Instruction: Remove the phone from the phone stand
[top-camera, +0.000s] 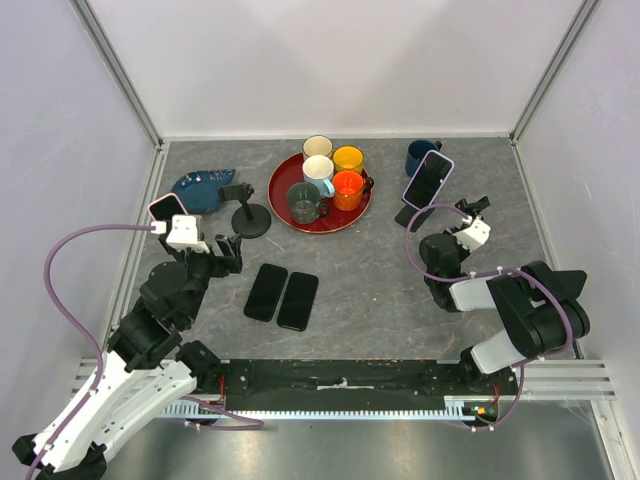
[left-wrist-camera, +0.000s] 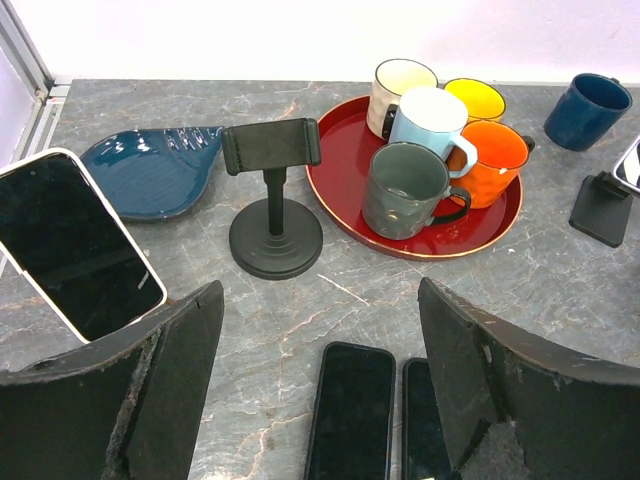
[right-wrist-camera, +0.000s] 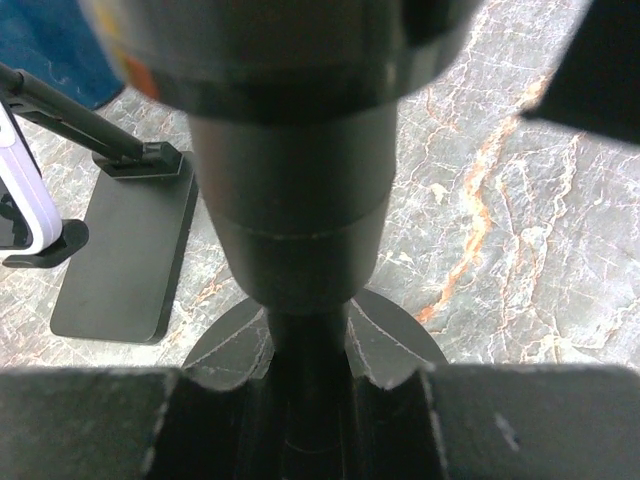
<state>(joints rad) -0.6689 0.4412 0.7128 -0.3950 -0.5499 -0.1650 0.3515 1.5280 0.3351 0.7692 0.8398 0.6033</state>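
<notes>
The phone (top-camera: 428, 180) is propped on the phone stand (top-camera: 408, 216), right of the red tray (top-camera: 275, 195). The left gripper (left-wrist-camera: 320, 300) is held wide, empty. The right gripper (right-wrist-camera: 305, 375) is clamped on 1 dark post (right-wrist-camera: 295, 230); if that is swung, the stand could be toppled.

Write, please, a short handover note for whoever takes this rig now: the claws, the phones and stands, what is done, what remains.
Left claw: open, holding nothing. A white-cased phone sits beside one finger, outside the claw.
Right claw: shut on the stem of a dark round-based stand.
Clamp stand by the red tray: empty.
Lilac-cased phone: still on the flat stand, right side.
Done: the clamp stand holds no phone.
Left: take the lilac-cased phone off, if that one is meant.
</notes>
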